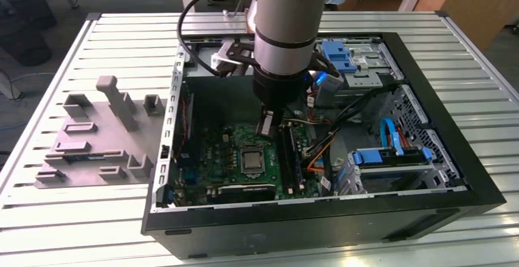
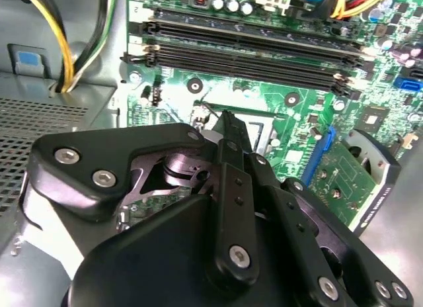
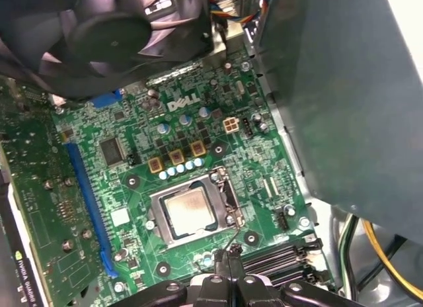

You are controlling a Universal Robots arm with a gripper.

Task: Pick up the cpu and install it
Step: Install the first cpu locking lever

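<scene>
The small square cpu with a silvery-grey metal top (image 3: pixel 190 210) lies flat inside the dark rectangular metal socket frame (image 3: pixel 229 202) on the green motherboard (image 3: pixel 132 188), as the first wrist view shows; in the exterior view the chip (image 1: pixel 252 159) sits as a small grey square near the middle of the board. The frame's hinged plate lies around the chip, and a thin wire lever (image 3: pixel 232 239) runs from the frame's corner toward the fingertips.

The black gripper (image 3: pixel 227 257) hangs just above the board beside the socket, between it and the long black memory slots (image 3: pixel 291 257). Its two slim fingers (image 2: pixel 228 145) are pressed together with nothing between them, so the tool is closed and empty. In the exterior view the grey arm (image 1: pixel 284 42) reaches straight down into the open black computer case (image 1: pixel 324 218).

A dark round fan (image 3: pixel 112 36) stands past the board's far edge, and a long blue slot (image 3: pixel 86 201) runs alongside the socket. On the slatted metal table (image 1: pixel 81 218), at the exterior view's left of the case, rests a large grey plastic tray with upright posts (image 1: pixel 97 139).
</scene>
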